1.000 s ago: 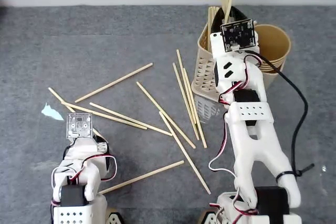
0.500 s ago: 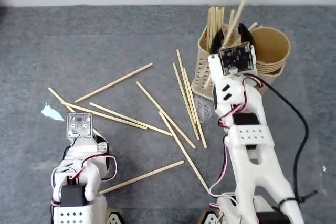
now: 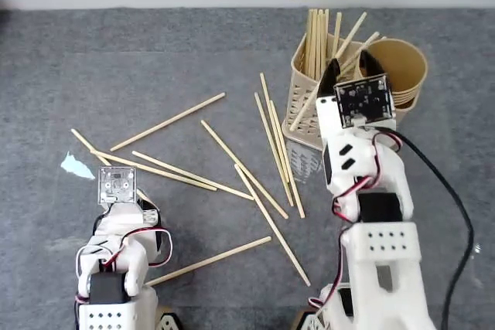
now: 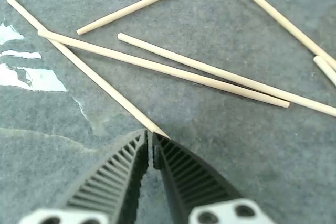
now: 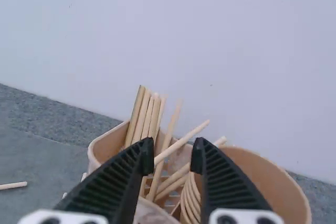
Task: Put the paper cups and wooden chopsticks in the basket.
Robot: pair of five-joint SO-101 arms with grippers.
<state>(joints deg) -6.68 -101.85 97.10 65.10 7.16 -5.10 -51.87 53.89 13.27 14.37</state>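
Right now I see the right gripper (image 3: 349, 63) hovering over the basket (image 3: 298, 117) at the upper right of the high view, its jaws parted fairly wide with nothing between them. Below it the basket holds a bundle of wooden chopsticks (image 3: 317, 32), upright and leaning, and stacked paper cups (image 3: 404, 63) on its right side. More chopsticks (image 3: 168, 122) lie scattered across the grey mat through the middle of the frame. My left gripper (image 4: 150, 136) sits low at the lower left, jaws pressed together and empty, with one chopstick (image 4: 84, 65) ending right at its tips.
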